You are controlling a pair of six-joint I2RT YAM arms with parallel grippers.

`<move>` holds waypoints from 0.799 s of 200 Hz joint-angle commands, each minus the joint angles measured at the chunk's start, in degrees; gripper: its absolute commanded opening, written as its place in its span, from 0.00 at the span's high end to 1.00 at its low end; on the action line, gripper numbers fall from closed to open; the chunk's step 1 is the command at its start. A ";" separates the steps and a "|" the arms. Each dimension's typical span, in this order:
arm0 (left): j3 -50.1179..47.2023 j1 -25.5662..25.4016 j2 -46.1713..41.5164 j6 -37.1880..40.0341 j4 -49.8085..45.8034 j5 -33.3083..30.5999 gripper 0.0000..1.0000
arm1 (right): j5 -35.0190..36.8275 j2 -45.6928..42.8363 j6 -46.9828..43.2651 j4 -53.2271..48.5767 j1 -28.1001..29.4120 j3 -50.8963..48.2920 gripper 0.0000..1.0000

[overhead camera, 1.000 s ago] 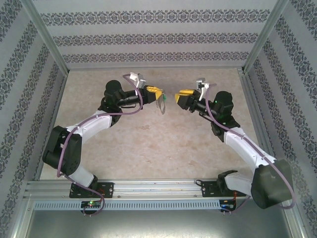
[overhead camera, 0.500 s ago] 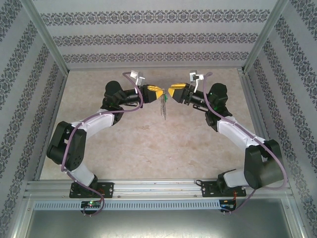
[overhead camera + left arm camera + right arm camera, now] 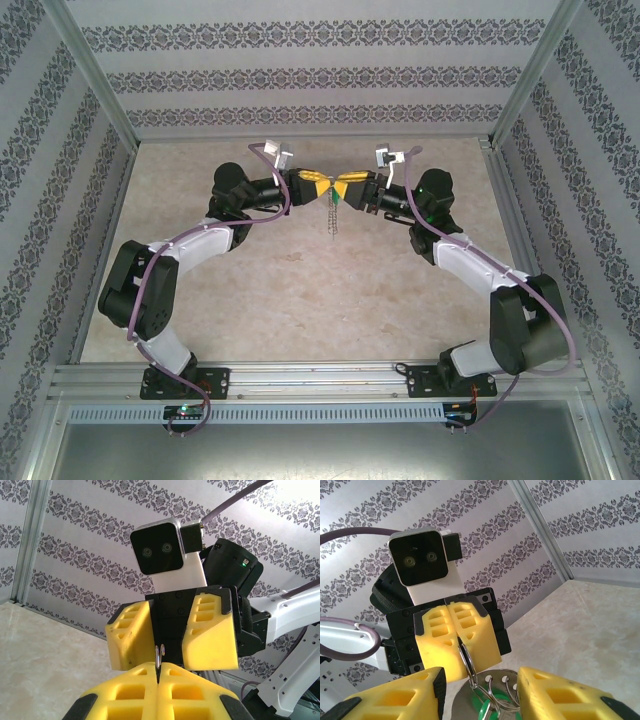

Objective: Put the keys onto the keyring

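Above the middle of the table the two grippers meet tip to tip. My left gripper is shut on the top of the keyring, a thin metal loop that hangs from its yellow fingers. Below the loop dangle silver keys, one with a green head, and a short chain. My right gripper is open, with one finger on either side of the ring and keys. Its fingers face the left wrist camera.
The beige marbled tabletop lies well below both grippers. Patterned walls and aluminium posts close in the back and sides. A metal rail with the arm bases runs along the near edge.
My right gripper has swung left up to the left gripper, so its fingers now straddle the hanging keyring, and its jaws have narrowed a little. The left gripper stayed shut on the ring.
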 commanded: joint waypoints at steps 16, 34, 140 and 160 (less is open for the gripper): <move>1.79 0.56 0.23 -1.01 4.80 1.00 1.00 | -1.85 1.05 0.97 3.77 1.09 1.18 0.63; 1.82 0.55 0.23 -1.07 4.80 0.99 1.00 | -1.79 1.23 1.15 3.90 1.29 1.37 0.65; 0.80 0.57 0.50 -1.43 5.01 1.22 1.00 | -1.36 1.14 1.58 4.26 1.68 1.80 0.83; 0.59 0.52 0.72 -1.43 5.07 1.26 1.00 | -1.37 1.18 1.85 4.60 1.66 1.97 0.84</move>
